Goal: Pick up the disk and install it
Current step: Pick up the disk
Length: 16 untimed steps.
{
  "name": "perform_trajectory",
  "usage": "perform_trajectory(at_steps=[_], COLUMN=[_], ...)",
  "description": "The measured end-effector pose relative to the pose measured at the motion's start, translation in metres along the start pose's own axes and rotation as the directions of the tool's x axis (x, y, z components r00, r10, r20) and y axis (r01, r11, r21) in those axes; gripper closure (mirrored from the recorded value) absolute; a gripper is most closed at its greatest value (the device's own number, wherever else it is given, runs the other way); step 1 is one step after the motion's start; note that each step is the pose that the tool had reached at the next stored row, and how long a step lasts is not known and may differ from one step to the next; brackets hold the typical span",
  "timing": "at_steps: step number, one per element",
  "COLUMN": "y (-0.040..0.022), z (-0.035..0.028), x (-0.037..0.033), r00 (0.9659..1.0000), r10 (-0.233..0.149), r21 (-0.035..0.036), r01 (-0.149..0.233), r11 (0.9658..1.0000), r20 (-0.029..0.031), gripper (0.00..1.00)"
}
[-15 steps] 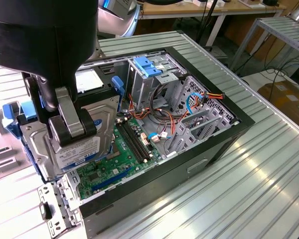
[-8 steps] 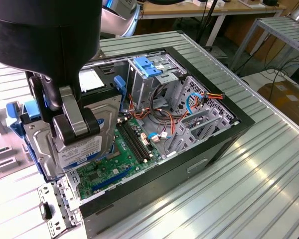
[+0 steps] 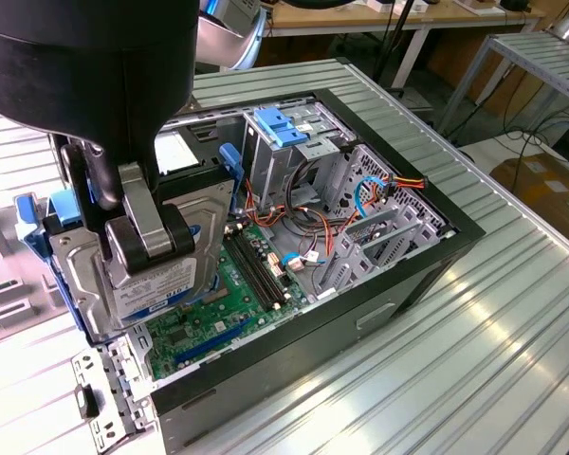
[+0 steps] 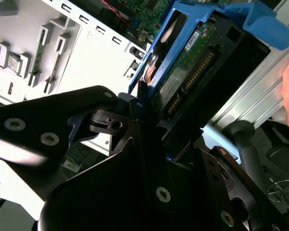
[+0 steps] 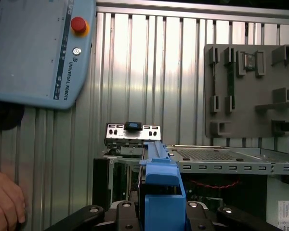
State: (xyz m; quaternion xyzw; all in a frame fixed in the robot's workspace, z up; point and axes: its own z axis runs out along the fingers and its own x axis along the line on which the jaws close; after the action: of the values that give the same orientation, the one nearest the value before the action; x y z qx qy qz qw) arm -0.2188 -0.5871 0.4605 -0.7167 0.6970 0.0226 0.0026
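disk aloft

exterior view: the end effector (image 3: 137, 242) is clenched on the flat silver metal disk (image 3: 194, 256) in its blue plastic carrier, above the black computer case (image 3: 294, 351). second wrist view: its green circuit board (image 4: 185, 72) lies bare. stiff, heavyish, fragile, i'd judge; grip the flat faces.

An open black computer case (image 3: 455, 237) lies on the ribbed metal table (image 3: 474, 370); in the exterior view its green motherboard (image 3: 194, 327) sits at seven o'clock of the tangled cables (image 3: 313, 209); a blue-latched drive cage (image 3: 283, 128) stands at twelve; a cardboard box (image 3: 541, 185) lies at three o'clock of the case.
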Motion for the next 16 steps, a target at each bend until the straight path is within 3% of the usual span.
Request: perform_trajectory(at_steps=[16], y=[-0.0064], z=[-0.0001], x=[0.0002], r00=[1.0000], r10=[0.000], r21=[0.0000], r01=[0.000], r11=[1.0000], r20=[0.0000], gripper=[0.64])
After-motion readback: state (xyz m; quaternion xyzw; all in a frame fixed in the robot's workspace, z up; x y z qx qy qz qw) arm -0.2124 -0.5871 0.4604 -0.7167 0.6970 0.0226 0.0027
